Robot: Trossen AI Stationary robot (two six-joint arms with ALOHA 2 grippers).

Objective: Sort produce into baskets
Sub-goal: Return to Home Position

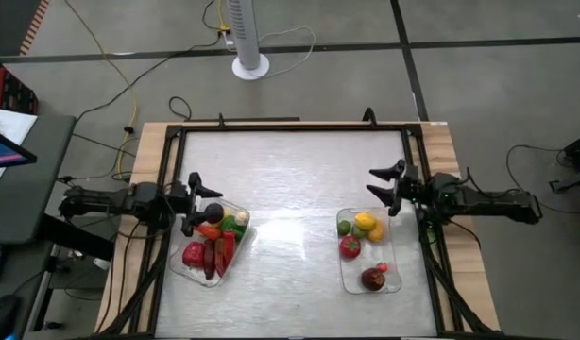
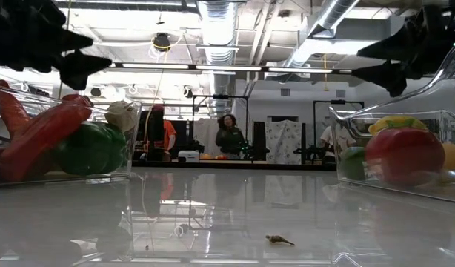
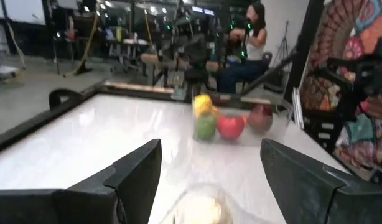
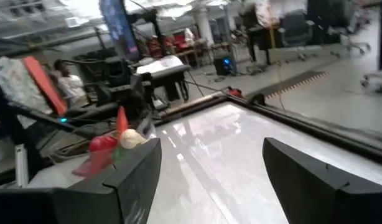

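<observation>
Two clear trays lie on the white table. The left tray (image 1: 179, 267) holds red, orange, green, dark and white produce (image 1: 214, 244). The right tray (image 1: 392, 281) holds yellow, green, red and dark red pieces (image 1: 364, 244). My left gripper (image 1: 203, 200) is open and empty above the left tray's far end; a white piece (image 3: 200, 208) shows below its fingers. My right gripper (image 1: 388, 187) is open and empty above the table, just beyond the right tray's far end.
A black frame (image 1: 295, 129) runs around the table. A small brownish scrap (image 2: 279, 239) lies on the table near the front. The wide middle of the table (image 1: 290, 217) between the trays is bare. People stand in the room beyond (image 2: 229, 133).
</observation>
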